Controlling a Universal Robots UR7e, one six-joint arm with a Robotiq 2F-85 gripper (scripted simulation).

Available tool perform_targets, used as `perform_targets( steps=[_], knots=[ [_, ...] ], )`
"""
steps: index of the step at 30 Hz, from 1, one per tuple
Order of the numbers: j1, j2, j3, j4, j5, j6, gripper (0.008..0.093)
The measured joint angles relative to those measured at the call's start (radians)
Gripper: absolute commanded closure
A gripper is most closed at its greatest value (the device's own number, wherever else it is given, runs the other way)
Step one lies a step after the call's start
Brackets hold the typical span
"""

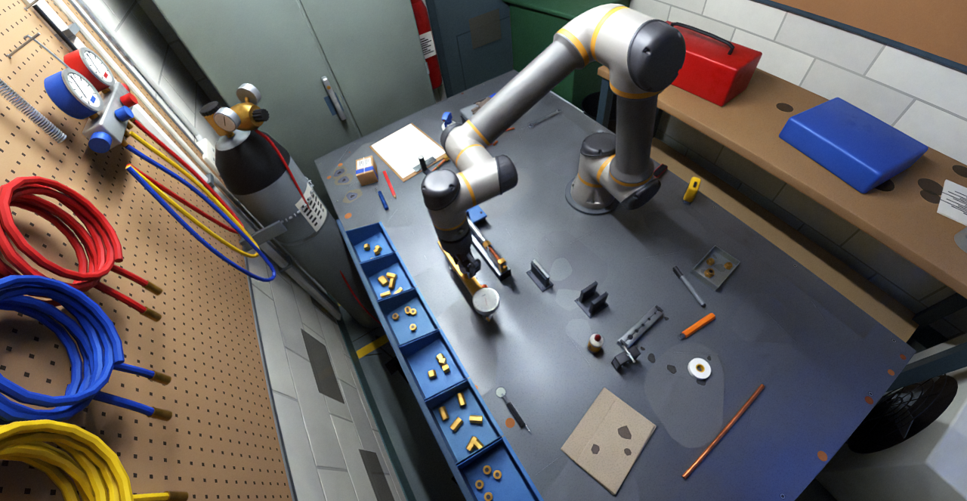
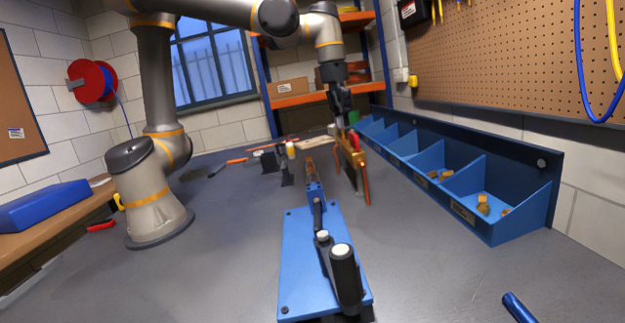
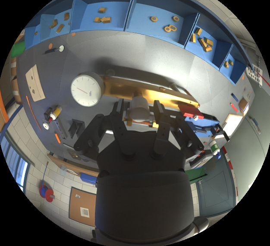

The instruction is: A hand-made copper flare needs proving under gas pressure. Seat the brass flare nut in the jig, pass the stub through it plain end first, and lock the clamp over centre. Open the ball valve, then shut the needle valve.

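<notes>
The brass manifold stands between the blue jig and the blue parts bin, with a white pressure gauge at one end and the red ball valve handle at the other. Above the manifold's grey needle valve knob my gripper hangs open around it, holding nothing. The jig's black clamp handle lies along its base, and a copper stub lies in the jig's far end. From the side camera the gripper sits over the manifold by the gauge.
The blue parts bin runs along the table edge close beside the manifold, holding brass fittings. V-blocks, a marker, a copper tube, cardboard and a tape roll lie across the table. The gas cylinder stands off its corner.
</notes>
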Motion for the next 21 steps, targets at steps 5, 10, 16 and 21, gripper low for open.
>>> perform_targets(
  steps=[5, 10, 16, 21],
  knots=[
    [0.000, 0.001, 0.001, -0.002, 0.000, 0.000, 0.0434],
    [0.000, 0.001, 0.001, -0.002, 0.000, 0.000, 0.0434],
    [0.000, 0.001, 0.001, -0.002, 0.000, 0.000, 0.0434],
    [0.000, 0.001, 0.001, -0.002, 0.000, 0.000, 0.0524]
  ],
)
